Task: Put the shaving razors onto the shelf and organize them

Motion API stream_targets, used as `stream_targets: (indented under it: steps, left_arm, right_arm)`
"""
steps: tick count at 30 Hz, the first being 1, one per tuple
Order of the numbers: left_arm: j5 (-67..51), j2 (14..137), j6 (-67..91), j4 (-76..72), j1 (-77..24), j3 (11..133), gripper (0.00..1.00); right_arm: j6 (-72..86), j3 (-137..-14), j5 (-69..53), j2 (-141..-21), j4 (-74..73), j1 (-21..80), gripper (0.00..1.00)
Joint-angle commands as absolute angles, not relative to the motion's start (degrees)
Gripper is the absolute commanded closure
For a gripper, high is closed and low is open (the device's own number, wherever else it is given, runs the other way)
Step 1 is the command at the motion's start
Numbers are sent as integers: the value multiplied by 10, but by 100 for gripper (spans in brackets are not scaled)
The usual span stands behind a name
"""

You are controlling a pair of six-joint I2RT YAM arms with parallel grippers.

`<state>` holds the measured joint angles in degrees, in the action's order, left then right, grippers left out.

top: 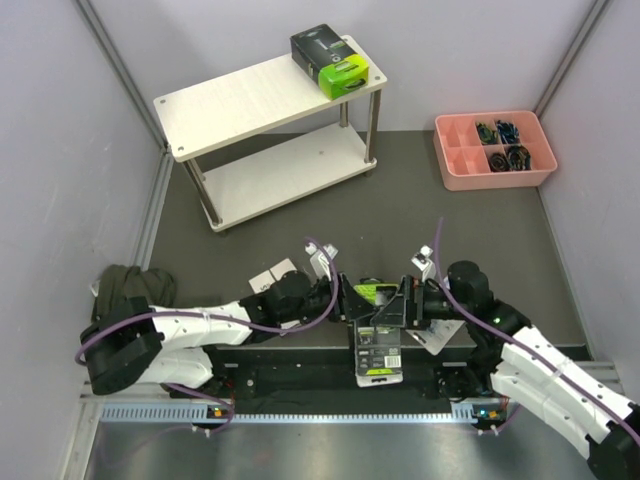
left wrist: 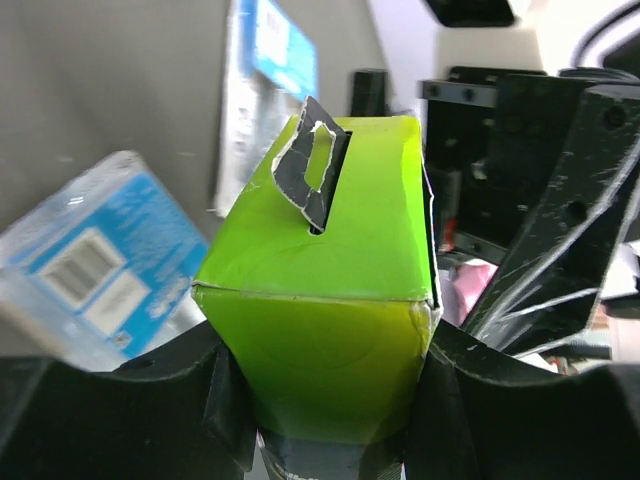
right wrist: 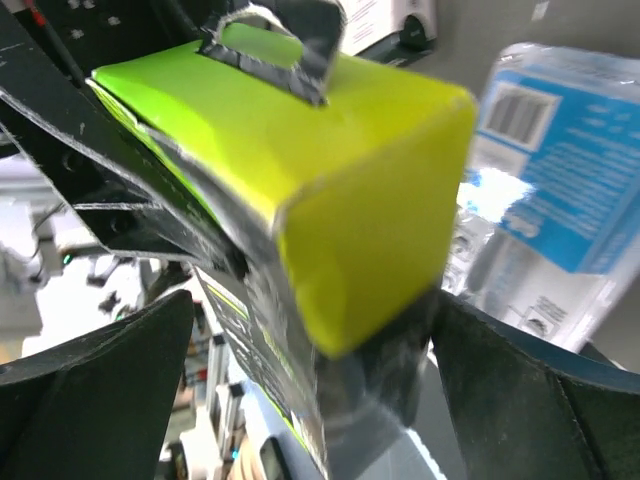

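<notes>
Top external view, starting at the near edge: both arm bases sit on the ribbed metal rail (top: 300,412), and the arms fold inward to meet at the middle of the table (top: 470,230). Between them is a black and lime-green razor pack (top: 378,345), lifted off the surface with its green end up. The left pincer (top: 343,293) is clenched on it; the left wrist view shows both fingers (left wrist: 120,420) pressed against the green sides. The right pincer (top: 405,300) is released: in the right wrist view its fingers (right wrist: 100,390) stand wider than the pack, with a gap on one side.

It is tight here. Clear blister packs with blue cards (left wrist: 100,270) lie just to the right of the held pack, and slim white boxes (top: 272,277) peek out beside the left arm.

Farther out, open dark grey surface runs across the middle. At the far left is the two-tier shelf of pale wood boards on round metal posts (top: 240,100), close to the left wall. A second black and lime-green pack (top: 330,60) sits at the right end of its top board. Far right, a pink plastic compartment tray (top: 450,165) sits near the right wall. Pale grey wall panels (top: 60,120) close in three sides.
</notes>
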<state>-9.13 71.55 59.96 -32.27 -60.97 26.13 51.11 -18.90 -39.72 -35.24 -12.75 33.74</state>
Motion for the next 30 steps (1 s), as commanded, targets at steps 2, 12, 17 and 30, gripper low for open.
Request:
stream_targets:
  steps: [2,12,17,30]
  left_arm:
    - [-87,684,599,-299,-567,275,100]
    - [-102,625,660,-297,-437,258,100]
    - [-45,599,703,-320,-404,250,100]
    - [3,592,797,-437,-327,209,100]
  right_arm:
    - [501,-236,-339,-331,-168,343,1]
    - [567,-213,-265,-270,-151,342,1]
    - [668,-153,-285,-287,36,343,1]
    - [719,-192,-291,-496,264,347,1]
